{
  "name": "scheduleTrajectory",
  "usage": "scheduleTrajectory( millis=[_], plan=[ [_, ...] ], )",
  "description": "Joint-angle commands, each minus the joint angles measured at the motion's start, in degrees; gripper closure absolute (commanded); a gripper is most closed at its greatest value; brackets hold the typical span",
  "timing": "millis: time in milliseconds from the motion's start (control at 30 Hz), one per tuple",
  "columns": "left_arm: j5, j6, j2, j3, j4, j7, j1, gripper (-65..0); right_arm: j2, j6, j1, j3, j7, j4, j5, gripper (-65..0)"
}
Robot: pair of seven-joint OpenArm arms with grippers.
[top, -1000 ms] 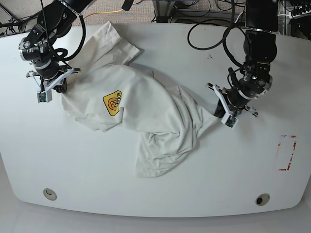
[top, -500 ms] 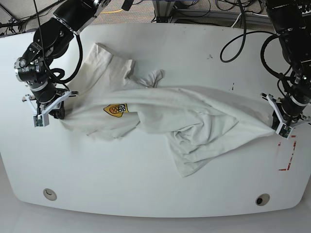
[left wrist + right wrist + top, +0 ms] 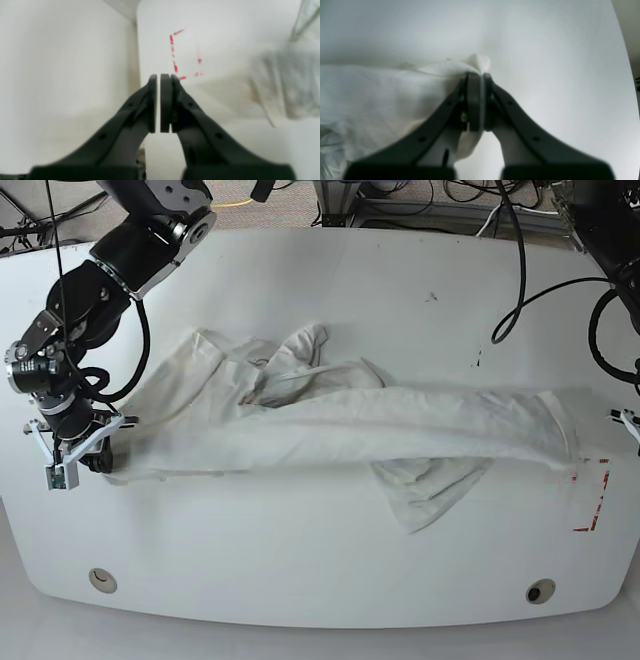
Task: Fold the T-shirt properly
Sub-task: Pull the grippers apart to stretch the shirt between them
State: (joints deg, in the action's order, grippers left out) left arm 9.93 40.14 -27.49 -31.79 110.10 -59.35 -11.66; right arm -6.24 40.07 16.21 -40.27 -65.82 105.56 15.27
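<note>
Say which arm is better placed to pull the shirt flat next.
Right, probably. The right gripper is shut on a corner of the shirt. The left gripper is shut with no cloth seen between its pads, so it would need to regrasp.

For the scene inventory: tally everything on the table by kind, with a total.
White T-shirt: 1
Red dashed rectangle marking: 1
Round holes in the table: 2, one at the left, one at the right
Total: 4
</note>
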Motion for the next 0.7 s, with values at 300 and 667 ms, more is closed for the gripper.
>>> scheduleTrajectory(
  millis=[300,667],
  plan=[
    [0.22,-0.14,-1.92,4.85,0.88,-3.37,-9.75,0.0,-5.14,-0.07,11.18,0.14,-1.56,-3.10,0.86,0.0],
    [0.31,-0.14,9.33,5.02,1.15,-9.44,1.86,-28.7,-4.79,-0.07,5.99,-0.04,-1.47,-4.06,0.86,0.0]
  ],
)
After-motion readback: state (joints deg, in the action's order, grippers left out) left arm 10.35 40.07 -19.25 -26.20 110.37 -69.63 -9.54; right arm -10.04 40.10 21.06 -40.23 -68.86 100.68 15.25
